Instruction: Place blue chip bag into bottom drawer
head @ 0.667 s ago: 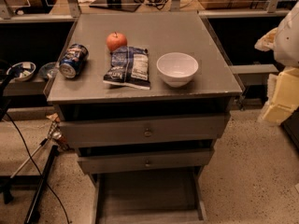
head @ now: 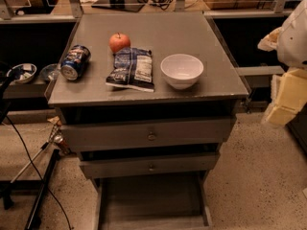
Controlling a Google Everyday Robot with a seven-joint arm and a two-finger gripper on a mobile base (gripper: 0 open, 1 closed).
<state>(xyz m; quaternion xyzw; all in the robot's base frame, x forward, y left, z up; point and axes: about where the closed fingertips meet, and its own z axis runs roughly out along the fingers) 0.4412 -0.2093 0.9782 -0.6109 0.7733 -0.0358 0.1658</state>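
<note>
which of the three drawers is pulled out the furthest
The bottom drawer, the open tray by the floor; the top drawer and middle drawer show only knobbed fronts. The tool hangs at the right edge, beside the cabinet.

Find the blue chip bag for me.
The blue chip bag lies on the cabinet top between soda can and white bowl, just in front of the apple; the gripper is far right.

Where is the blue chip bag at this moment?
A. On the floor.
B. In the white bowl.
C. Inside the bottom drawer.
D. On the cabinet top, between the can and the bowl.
D: the chip bag lies flat on the cabinet top between the can and the bowl; the bottom drawer is open without it, and the gripper is at the right of the cabinet, apart from the bag.
</note>
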